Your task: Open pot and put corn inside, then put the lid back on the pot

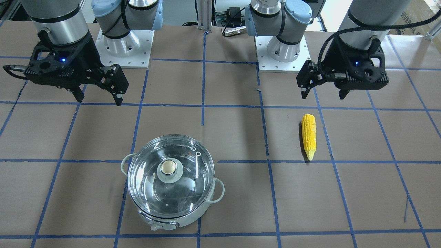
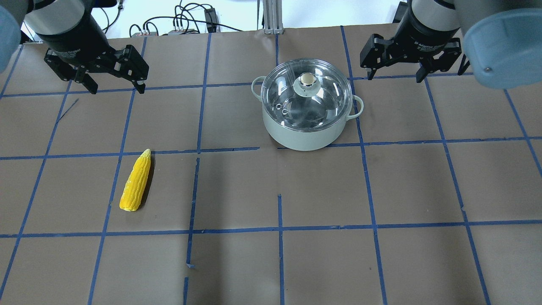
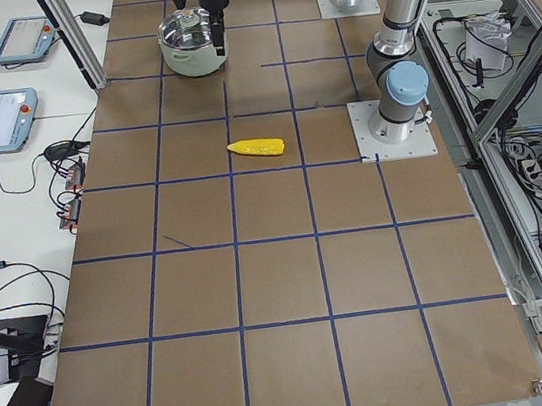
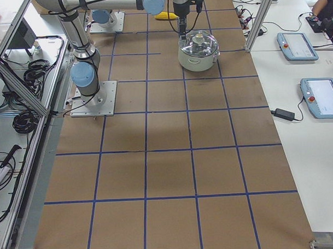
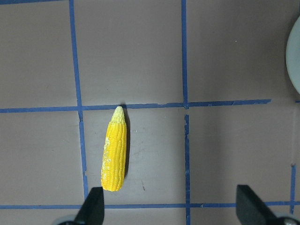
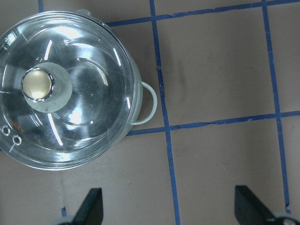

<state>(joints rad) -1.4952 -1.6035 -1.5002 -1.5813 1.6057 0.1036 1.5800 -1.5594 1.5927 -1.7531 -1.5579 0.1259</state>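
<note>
Front-facing view: the pot (image 1: 193,216) stood closed on the papered table (image 1: 241,131), with the glass lid (image 1: 187,187) seated on its rim. The corn (image 1: 309,136) lay well apart from it, just in front of the left gripper (image 1: 323,95). That gripper hung empty with its fingers spread wide, as did the right gripper (image 1: 99,100). A carton (image 1: 411,19) in the corner carried printing that appeared to read "UNIVERSAL", cut off by the frame.

Overhead view: the beige knob (image 2: 308,79) rose from the lid's centre. White lettering on both wrists was too small to read.

Left side view: the corn lay alone on the paper and the pot stood far off. The screens of the teach pendants (image 3: 2,120) were illegible.

Right side view: the pot was nearer here, and no brand showed on its wall.

Left wrist view: the cob's ridged kernels suggested a light, stiff toy. It looked easiest to pinch across its thick middle.

Right wrist view: glare ran across the smooth dome, which was probably slick and breakable. The knob looked a sound hold, and the steel pot seemed heavy enough to stay put.
</note>
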